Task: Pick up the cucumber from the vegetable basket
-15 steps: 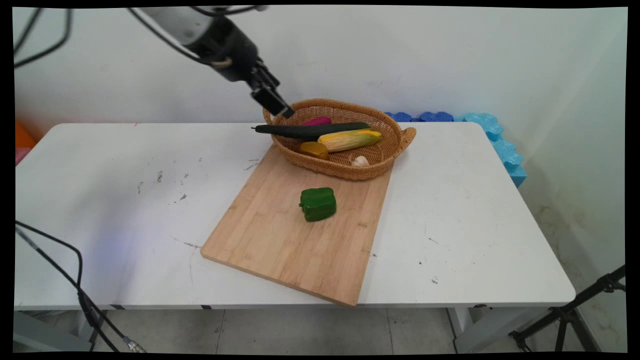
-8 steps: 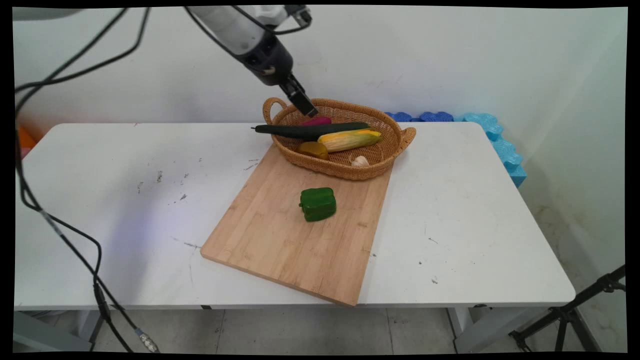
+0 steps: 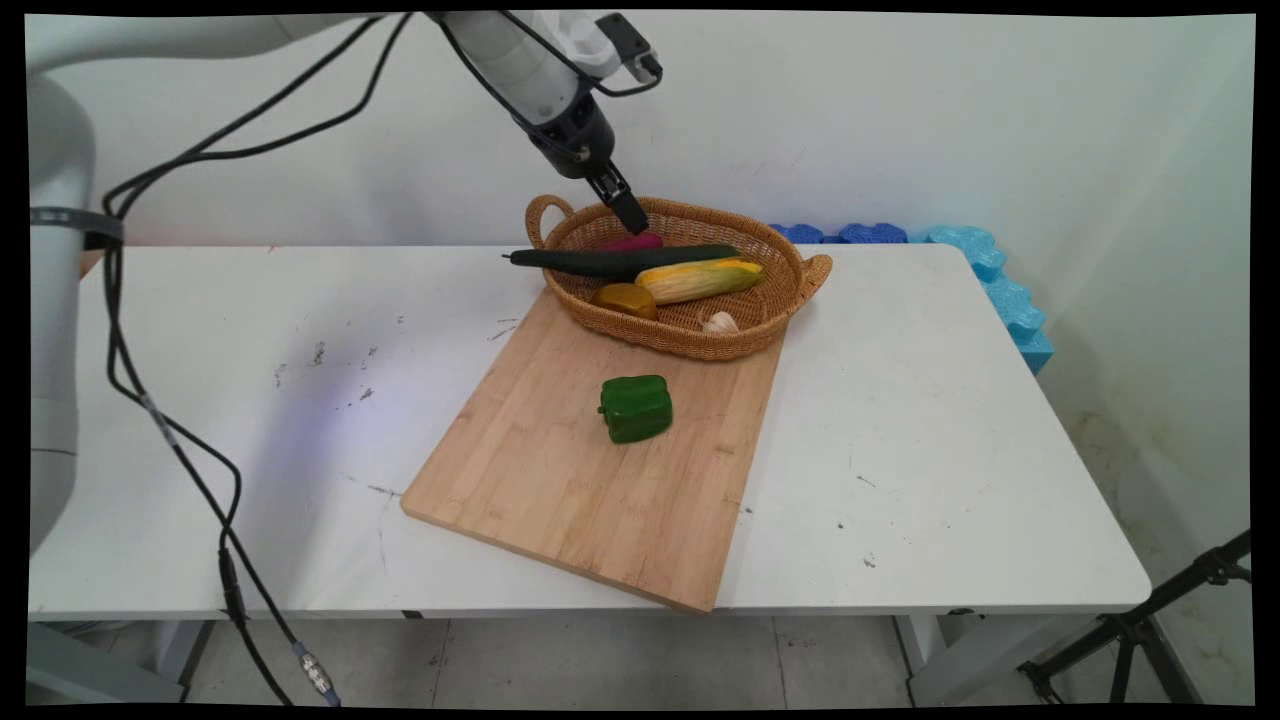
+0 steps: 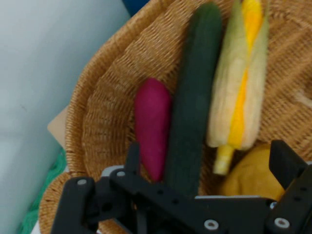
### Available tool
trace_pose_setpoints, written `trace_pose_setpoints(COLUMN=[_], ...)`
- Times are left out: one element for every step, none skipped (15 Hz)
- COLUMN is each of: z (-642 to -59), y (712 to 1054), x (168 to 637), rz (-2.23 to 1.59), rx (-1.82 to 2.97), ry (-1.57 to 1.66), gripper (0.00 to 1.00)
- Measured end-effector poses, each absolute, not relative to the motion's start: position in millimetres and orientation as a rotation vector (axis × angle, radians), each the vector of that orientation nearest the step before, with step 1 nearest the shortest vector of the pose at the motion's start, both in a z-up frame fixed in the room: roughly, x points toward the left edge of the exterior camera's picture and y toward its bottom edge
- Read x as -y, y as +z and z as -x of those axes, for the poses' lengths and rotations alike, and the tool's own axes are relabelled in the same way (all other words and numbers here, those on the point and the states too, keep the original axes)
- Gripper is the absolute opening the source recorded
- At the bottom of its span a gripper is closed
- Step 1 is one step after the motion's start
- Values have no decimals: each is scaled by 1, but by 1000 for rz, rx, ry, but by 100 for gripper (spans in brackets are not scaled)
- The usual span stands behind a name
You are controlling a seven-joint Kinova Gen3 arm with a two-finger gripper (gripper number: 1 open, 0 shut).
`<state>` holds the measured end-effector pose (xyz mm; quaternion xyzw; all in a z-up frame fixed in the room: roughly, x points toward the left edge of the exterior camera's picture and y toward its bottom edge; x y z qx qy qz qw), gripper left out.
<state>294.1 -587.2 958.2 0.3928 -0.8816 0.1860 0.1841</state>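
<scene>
My gripper (image 3: 631, 219) hangs over the back left rim of a wicker basket (image 3: 790, 290), just above a magenta vegetable (image 3: 636, 241). In the hand view the gripper (image 4: 209, 163) is open, its fingers (image 4: 132, 157) spread over the magenta vegetable (image 4: 152, 124) and a dark green cucumber (image 4: 192, 107). Nothing is held. The cucumber (image 3: 620, 261) lies across the basket with its tip sticking out to the left. Beside it lie a corn cob (image 3: 700, 278), a yellow vegetable (image 3: 627, 298) and a garlic bulb (image 3: 720, 322).
A green bell pepper (image 3: 636, 407) sits on a wooden cutting board (image 3: 560, 490); the basket rests on the board's far end. Blue foam pieces (image 3: 990, 280) line the table's back right edge. Black cables (image 3: 170, 440) hang at the left. A tripod leg (image 3: 1150, 620) stands at the lower right.
The gripper has swung right from the basket's left handle to above the magenta vegetable at the basket's back. Nothing on the table has moved.
</scene>
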Motion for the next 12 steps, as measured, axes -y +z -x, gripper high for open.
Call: trace_pose_setpoints(z=[-295, -295, -297, -297, -298, -299, -300, -301, -302, -302, -303, -305], y=[954, 951, 946, 942, 938, 934, 931, 927, 924, 923, 920, 917], x=[593, 596, 602, 606, 609, 612, 614, 615, 616, 617, 617, 617], rz=[-1118, -1124, -1135, -1141, -1148, -1152, -1158, -1164, -1169, -1170, -1174, -1175], rx=[2495, 2500, 2510, 2518, 2528, 2537, 2547, 2559, 2569, 2576, 2585, 2595], ry=[525, 524, 521, 516, 507, 499, 490, 481, 474, 469, 461, 453], gripper=[100, 100, 100, 100, 100, 100, 100, 100, 100, 100, 100, 100])
